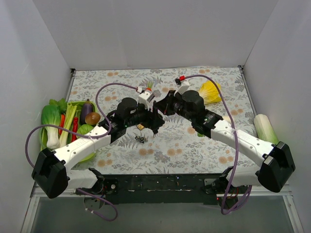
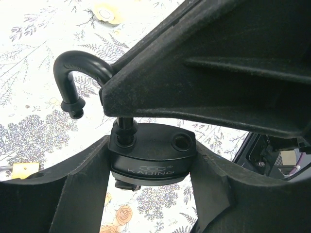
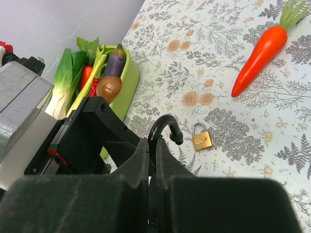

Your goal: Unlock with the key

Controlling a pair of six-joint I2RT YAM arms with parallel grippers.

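A black padlock (image 2: pixel 153 153) marked KAIJING is clamped by its body between my left gripper's (image 2: pixel 153 162) fingers (image 2: pixel 73 189), held above the table. Its shackle (image 2: pixel 80 65) is lifted out of one hole and swung aside, leaving that hole (image 2: pixel 182 141) empty. My right gripper (image 3: pixel 153 145) is shut on the shackle (image 3: pixel 163 121) near its bend. A dark stub (image 2: pixel 124 186) sticks out under the lock body; it looks like the key's head. In the top view both grippers (image 1: pixel 156 115) meet mid-table.
A small brass padlock (image 3: pixel 201 141) lies shut on the floral cloth below the grippers, with a small dark bunch (image 1: pixel 141 139) near it. A carrot (image 3: pixel 260 53) lies behind. A green tray (image 3: pixel 127 90) of vegetables is at left, yellow greens (image 1: pixel 210 92) and a white radish (image 1: pixel 265 127) at right.
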